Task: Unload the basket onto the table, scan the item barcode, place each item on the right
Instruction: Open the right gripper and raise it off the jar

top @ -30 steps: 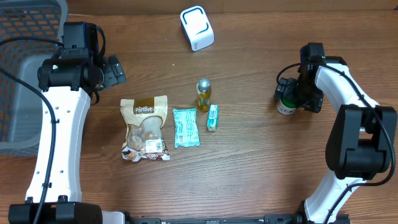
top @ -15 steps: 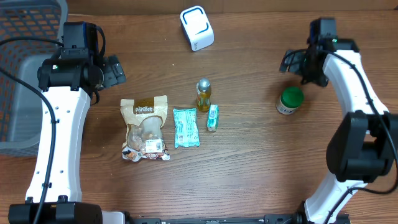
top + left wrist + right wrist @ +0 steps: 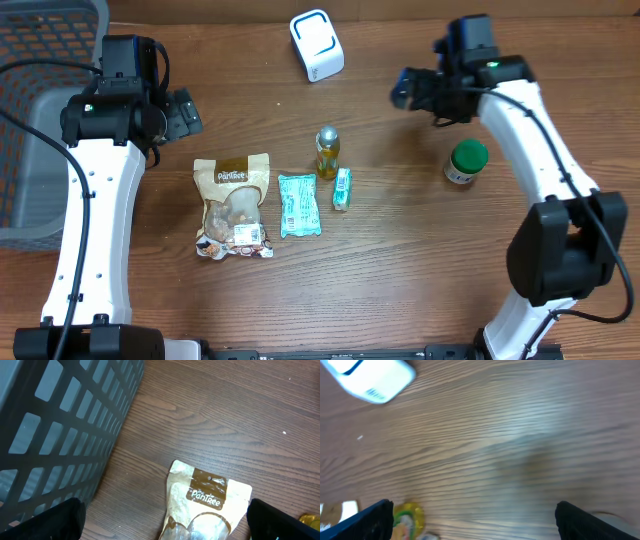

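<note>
Overhead view: your right pincer [image 3: 406,90] hangs empty w/ jaws wide apart, over bare tabletop [image 3: 400,250] between the white scanner [image 3: 317,45] and the green-lidded jar [image 3: 466,161], touching neither. Left pincer [image 3: 186,112] is also spread and holds nothing, sitting beside the basket [image 3: 40,130] and near the top edge of the snack pouch [image 3: 233,205]. Candidate items lie mid-tabletop: small bottle [image 3: 327,152] upright, slim teal pack [image 3: 343,188] just beside it, wider teal packet [image 3: 299,204], then the pouch. The jar stands well apart on the right. Can't tell which one you're going for; the bottle is nearest the right pincer in that row, so prob. that. Come down from above, centre the jaws across the bottle's body below the cap, and close gently — it's narrow and could tip into the slim pack. The barcode is too small to see here, so find it first, then present that face squarely to the scanner, steady, w/o a finger covering the code.
</note>
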Motion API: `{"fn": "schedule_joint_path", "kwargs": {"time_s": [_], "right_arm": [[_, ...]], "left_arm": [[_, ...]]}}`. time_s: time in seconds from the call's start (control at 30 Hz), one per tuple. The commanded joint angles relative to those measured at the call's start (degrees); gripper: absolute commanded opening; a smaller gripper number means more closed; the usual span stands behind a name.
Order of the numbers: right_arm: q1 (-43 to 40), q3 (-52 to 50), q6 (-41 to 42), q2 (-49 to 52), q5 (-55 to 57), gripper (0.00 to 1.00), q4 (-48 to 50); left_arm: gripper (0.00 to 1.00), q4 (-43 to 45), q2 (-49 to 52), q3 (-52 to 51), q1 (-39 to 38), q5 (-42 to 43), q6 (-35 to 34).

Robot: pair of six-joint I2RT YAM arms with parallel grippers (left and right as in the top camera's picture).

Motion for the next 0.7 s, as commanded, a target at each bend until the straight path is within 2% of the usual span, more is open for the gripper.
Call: {"fn": "schedule_joint_path", "kwargs": {"time_s": [0.0, 0.2, 0.3, 0.47, 0.53, 0.67], "right_arm": [[3.02, -1.97, 1.97, -0.15, 4.79, 1.0, 1.16], [5.84, -2.19, 1.97, 0.09, 4.98, 1.0, 1.55], [5.9, -2.21, 1.97, 0.09, 5.01, 0.77, 1.29], [5.84, -2.75, 1.97, 0.09, 5.14, 0.56, 0.81], [5.84, -3.32, 2.38, 0.09, 6.56, 0.52, 0.63], [5.84, -5.51, 3.13, 0.09, 12.07, 0.52, 0.76]], "left_arm": [[1.0, 0.04, -0.2, 0.26, -0.11, -0.55, 1.51], [0.99, 0.04, -0.2, 0.26, -0.11, -0.55, 1.51], [0.99, 0.04, -0.2, 0.26, -0.11, -0.57, 1.49], [1.0, 0.04, -0.2, 0.26, -0.11, -0.55, 1.51], [1.0, 0.04, -0.2, 0.26, -0.11, -0.57, 1.51], [1.0, 0.04, -0.2, 0.26, -0.11, -0.57, 1.51]]}}
